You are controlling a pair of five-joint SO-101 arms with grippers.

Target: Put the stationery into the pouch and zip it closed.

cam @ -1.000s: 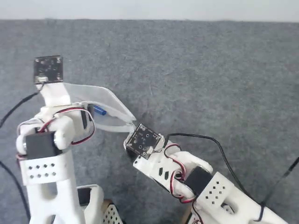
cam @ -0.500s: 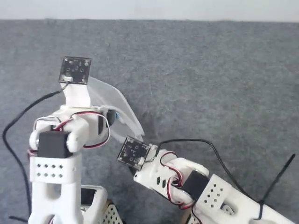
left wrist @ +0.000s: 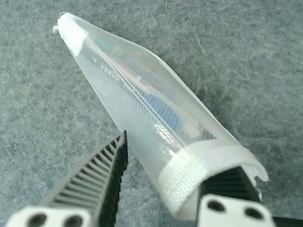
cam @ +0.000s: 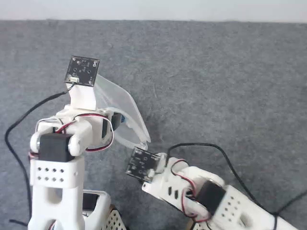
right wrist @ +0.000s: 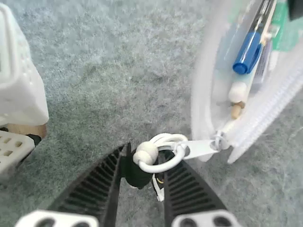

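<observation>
Clear plastic pouch [cam: 122,108] up off the grey table [cam: 216,72], with one finger of the part-open left gripper [left wrist: 175,161] at its open end. Carries a blue pen [right wrist: 248,52] and other stationery inside. Right gripper [right wrist: 144,158] closed on the white cord loop [right wrist: 161,150] of the zip pull. Looks light, floppy and slick; probably creases or twists under a sideways tug. Best held at the stiffer stitched end and drawn by the cord, straight along the zip, never by the thin film.
</observation>
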